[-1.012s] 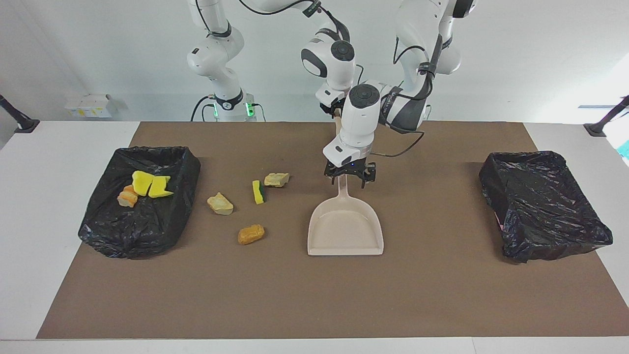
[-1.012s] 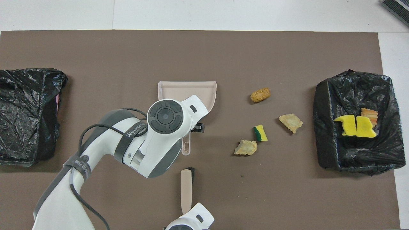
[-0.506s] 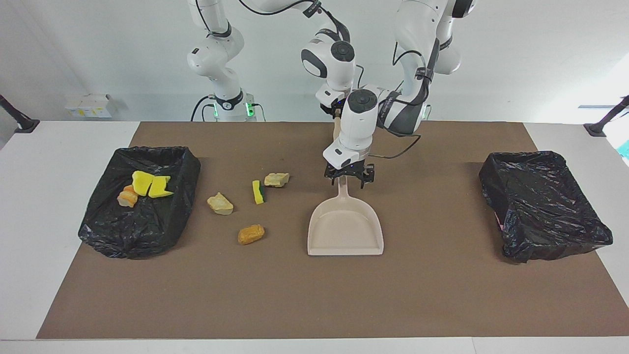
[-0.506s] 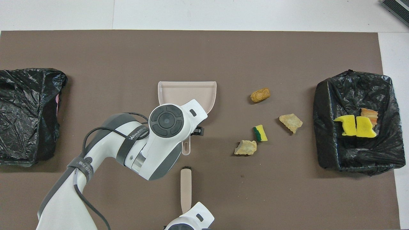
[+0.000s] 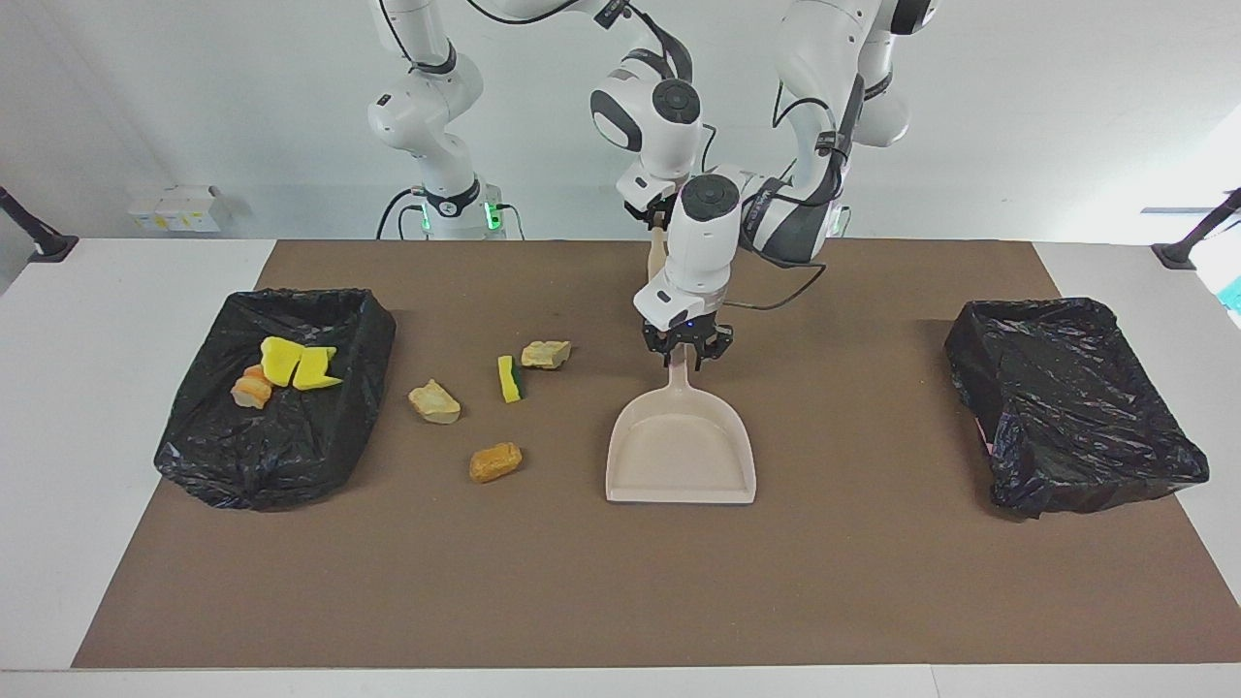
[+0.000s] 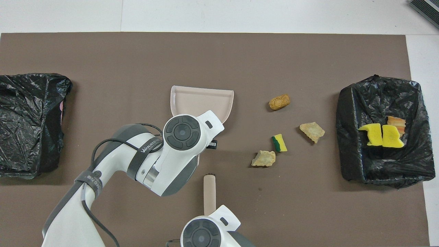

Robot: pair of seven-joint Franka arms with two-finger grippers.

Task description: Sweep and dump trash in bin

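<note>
With the counter read as a clock and twelve pointing straight away from the robots, the dustpan lies at the centre. Its handle points to six, and the left gripper is closing around it. Four loose trash pieces lie at three. Farther out that way, a bin holds three more pieces. A second bin sits at nine. The right gripper holds the brush over the six o'clock side.

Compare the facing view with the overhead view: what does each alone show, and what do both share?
Facing only: the left gripper closing around the dustpan handle. Overhead only: the brush handle along its length, sticking out from the right arm's wrist. Both: four loose trash pieces, three more in the bin at the right arm's end.
</note>
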